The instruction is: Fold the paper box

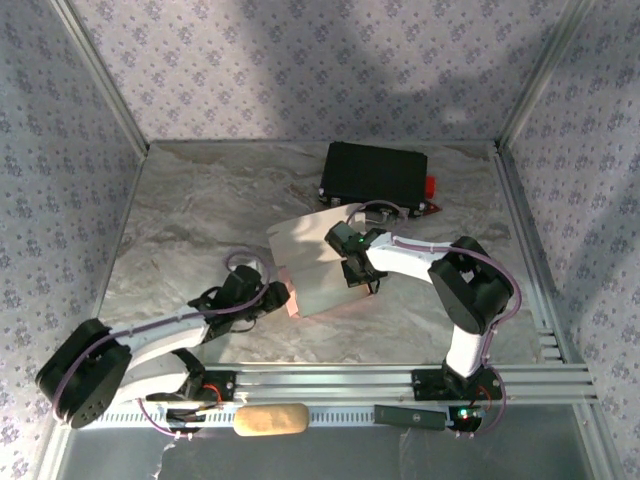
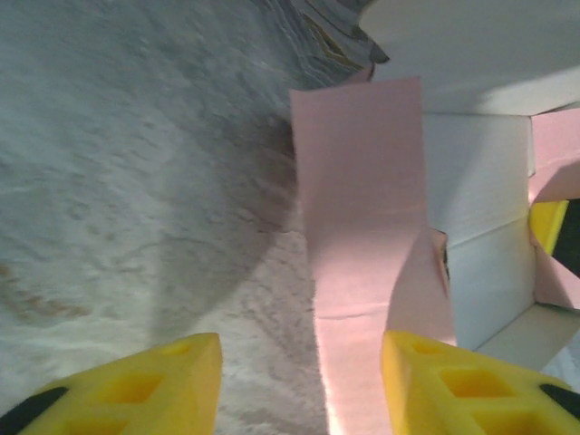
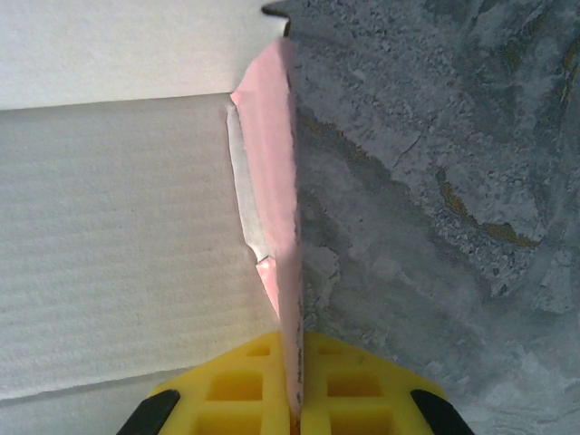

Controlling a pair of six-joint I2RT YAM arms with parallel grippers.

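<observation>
- Left gripper (image 2: pixel 304 376): yellow fingers parted over the grey marbled table (image 1: pixel 180 230), with a pink flap lying between them, unpinched.
- Thin pink paper box (image 1: pixel 312 262): lies mid-table, partly unfolded, pale reverse face up; long axis runs roughly near to far, far end tilted slightly left.
- Right gripper (image 3: pixel 294 367): clenched on an upright pink edge at the box's right side.
- Black rectangular hard case (image 1: pixel 375 172): sits just beyond the box's far corner; wide bare table on the left.
</observation>
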